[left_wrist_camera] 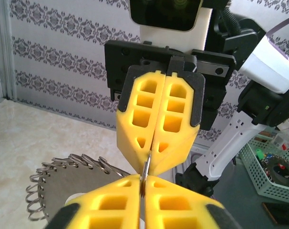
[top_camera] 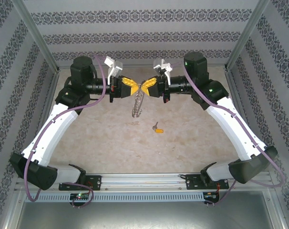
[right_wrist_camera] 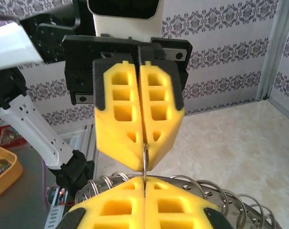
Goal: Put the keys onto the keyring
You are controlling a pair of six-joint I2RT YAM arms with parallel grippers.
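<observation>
In the overhead view the left gripper (top_camera: 135, 88) and the right gripper (top_camera: 147, 87) meet tip to tip just above the centre of the frame, over the beige table (top_camera: 101, 133). Both have their yellow jaws pressed together on the keyring (top_camera: 137, 106) — each pinches the thin wire at its top, and the rest of the ring hangs below them, seen edge-on. In the wrist views the wire sits in the seam between the closed fingertips, with the ring's loopy rim spreading out low in the frame. The key (top_camera: 157, 128) — small, with a yellow-orange head — lies on the table just below and right of centre, apart from the ring and both grippers.
</observation>
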